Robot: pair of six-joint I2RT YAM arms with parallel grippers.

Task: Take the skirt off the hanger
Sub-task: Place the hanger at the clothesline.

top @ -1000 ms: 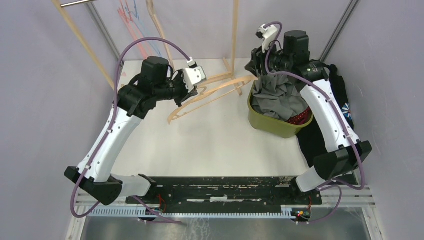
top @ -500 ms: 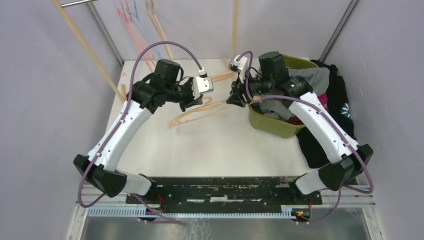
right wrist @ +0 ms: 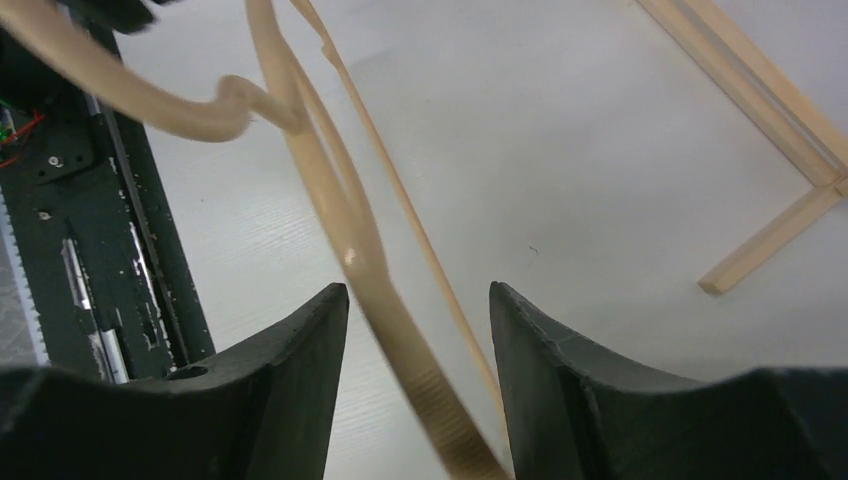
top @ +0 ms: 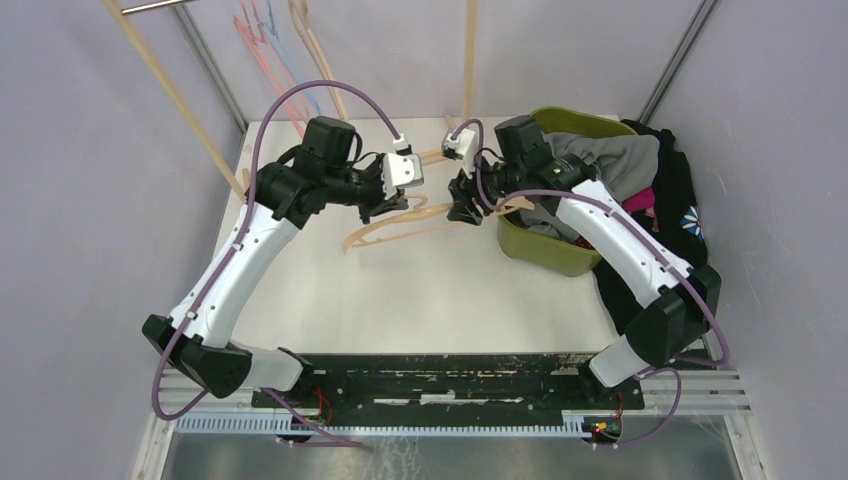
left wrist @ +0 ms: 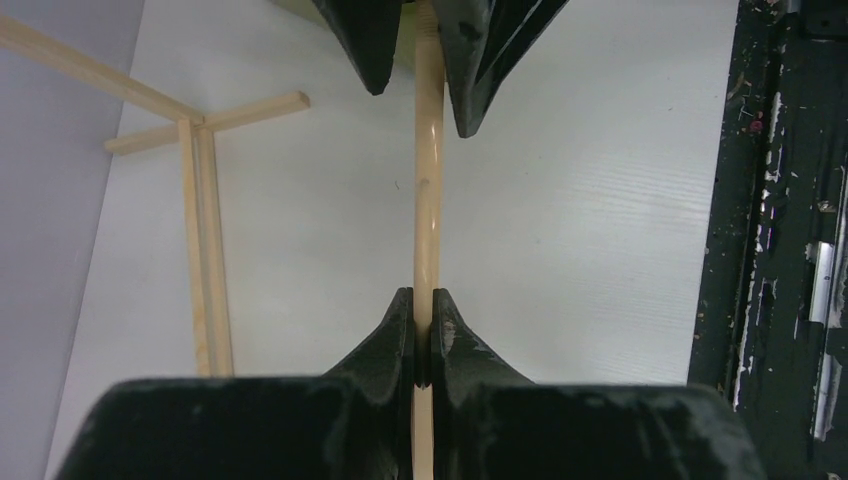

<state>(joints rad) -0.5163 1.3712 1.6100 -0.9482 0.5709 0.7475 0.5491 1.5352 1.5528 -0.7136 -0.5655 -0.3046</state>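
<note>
The bare wooden hanger (top: 420, 225) hangs well above the table's middle. My left gripper (top: 385, 205) is shut on its left arm, and in the left wrist view the fingers (left wrist: 395, 330) pinch the bar (left wrist: 428, 200). My right gripper (top: 462, 203) stands open at the hanger's right end. In the right wrist view the hanger (right wrist: 345, 235) passes between the spread fingertips (right wrist: 540, 340) without touching them. The grey skirt (top: 610, 155) lies crumpled in the olive bin (top: 540, 250), off the hanger.
A wooden rack with slanted posts (top: 165, 85) and a foot piece (top: 440, 155) stands at the back. Red and blue hangers (top: 262, 40) hang behind it. Dark clothes (top: 680, 200) are piled to the right of the bin.
My right arm has left the bin, where it was at the grey skirt, and swung left to the hanger's right end. The left arm carried the hanger slightly right and forward.
</note>
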